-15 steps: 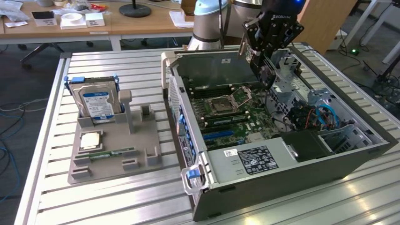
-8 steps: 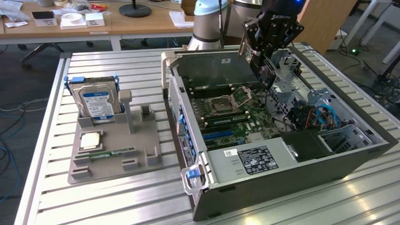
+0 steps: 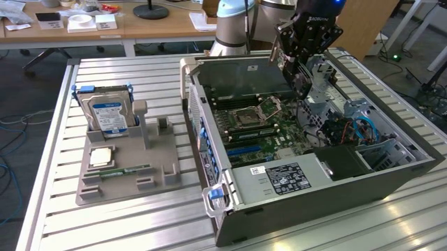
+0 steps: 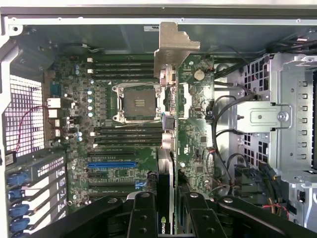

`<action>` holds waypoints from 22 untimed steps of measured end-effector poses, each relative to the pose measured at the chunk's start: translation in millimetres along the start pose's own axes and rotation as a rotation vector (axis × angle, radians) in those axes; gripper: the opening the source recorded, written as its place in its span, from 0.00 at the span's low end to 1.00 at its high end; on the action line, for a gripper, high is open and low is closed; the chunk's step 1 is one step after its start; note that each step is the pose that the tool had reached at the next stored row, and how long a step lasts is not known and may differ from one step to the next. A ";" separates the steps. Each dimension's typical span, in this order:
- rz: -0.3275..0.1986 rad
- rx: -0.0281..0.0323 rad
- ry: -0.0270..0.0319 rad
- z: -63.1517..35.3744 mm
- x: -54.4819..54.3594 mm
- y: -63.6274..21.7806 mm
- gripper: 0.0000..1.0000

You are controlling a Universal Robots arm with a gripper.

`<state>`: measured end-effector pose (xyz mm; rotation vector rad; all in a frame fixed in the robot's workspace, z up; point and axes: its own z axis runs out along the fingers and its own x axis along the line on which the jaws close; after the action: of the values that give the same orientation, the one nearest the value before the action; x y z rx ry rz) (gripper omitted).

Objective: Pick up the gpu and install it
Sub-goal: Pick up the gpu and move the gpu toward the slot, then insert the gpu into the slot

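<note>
Robotiq-marked jaws grip the gpu (image 4: pixel 166 168), its Nvidia logo (image 4: pixel 162 229) visible.

1. The gpu (image 4: pixel 166 178) has a dark face, a green board edge and a pale silver bracket.
2. The jaws are black.
3. The motherboard (image 4: pixel 124 173) is green, with one bright blue slot (image 4: pixel 111 164).
4. The computer case (image 3: pixel 314 198) is grey metal.
5. The hard drive (image 3: pixel 107 112) is silver with a blue-and-white label.
6. The holder (image 3: pixel 119 191) is matte grey.
7. The worktop (image 3: pixel 104 230) is pale silver, striped by parallel slats.
</note>
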<state>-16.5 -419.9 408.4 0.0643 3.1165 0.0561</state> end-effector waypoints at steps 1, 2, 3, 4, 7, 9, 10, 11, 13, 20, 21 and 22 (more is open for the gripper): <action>0.000 0.0000 0.0000 0.0 -1.1 0.0 0.26; 0.000 0.0000 0.0000 0.1 -2.2 0.1 0.26; 0.000 0.0000 0.0000 0.1 -3.1 0.1 0.26; 0.000 0.0000 0.0000 0.1 -4.0 0.2 0.26; 0.000 0.0000 0.0000 0.2 -4.7 0.2 0.26; 0.000 0.0000 0.0000 0.2 -4.7 0.2 0.26; 0.000 0.0000 0.0000 0.2 -4.7 0.2 0.26; 0.000 0.0000 0.0000 0.2 -4.7 0.2 0.26; 0.000 0.0000 -0.0001 0.2 -4.7 0.2 0.26; -0.005 0.0000 0.0002 0.2 -4.7 0.2 0.26; -0.011 -0.0002 0.0004 0.2 -4.8 0.2 0.26; -0.021 -0.0004 0.0007 0.3 -5.0 0.2 0.26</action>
<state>-11.5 -419.9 408.3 0.0323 3.1173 0.0563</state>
